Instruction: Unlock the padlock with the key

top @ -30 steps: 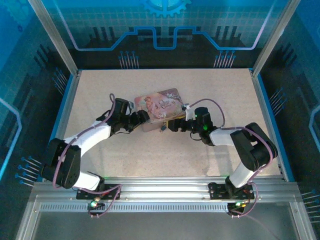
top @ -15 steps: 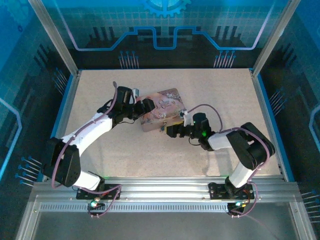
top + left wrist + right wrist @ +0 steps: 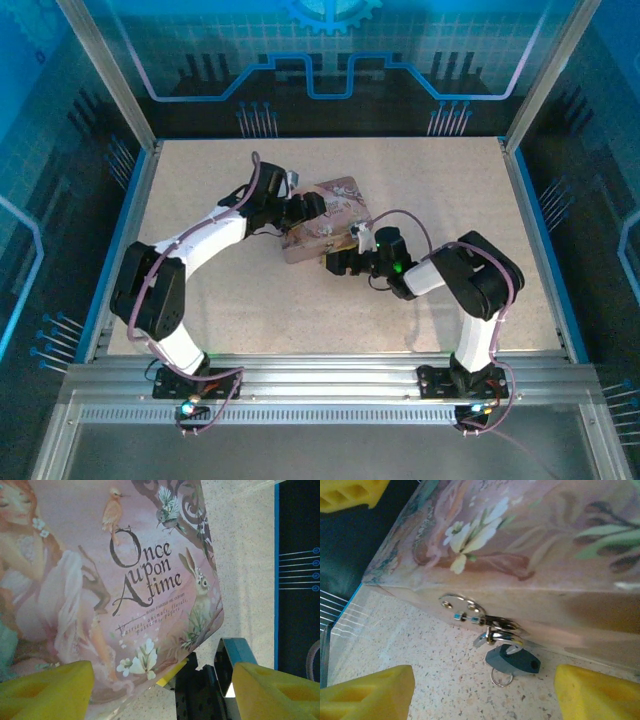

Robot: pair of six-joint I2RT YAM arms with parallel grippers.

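The padlock [image 3: 513, 661], a small grey-blue body with a silver shackle [image 3: 506, 641], hangs from the hasp [image 3: 468, 611] on the front wall of the pink tin [image 3: 325, 215]. A thin wire ring [image 3: 501, 677] pokes out under its body; I cannot make out the key. My right gripper [image 3: 482, 695] is open, low on the table, with the padlock just ahead between its yellow fingers [image 3: 367, 692]. It sits at the tin's near side [image 3: 333, 263]. My left gripper [image 3: 160, 692] is open over the tin's lid [image 3: 100, 570], at its left end [image 3: 305, 207].
The tin lies slanted in the middle of the speckled table [image 3: 250, 300]. Blue rails [image 3: 133, 220] and clear walls [image 3: 330, 45] ring the table. In the left wrist view the right gripper's black body [image 3: 200, 692] sits just past the tin's corner.
The left arm has swung right and farther in, over the tin's left end. The right gripper has slid left toward the tin's front wall and narrowed a little.
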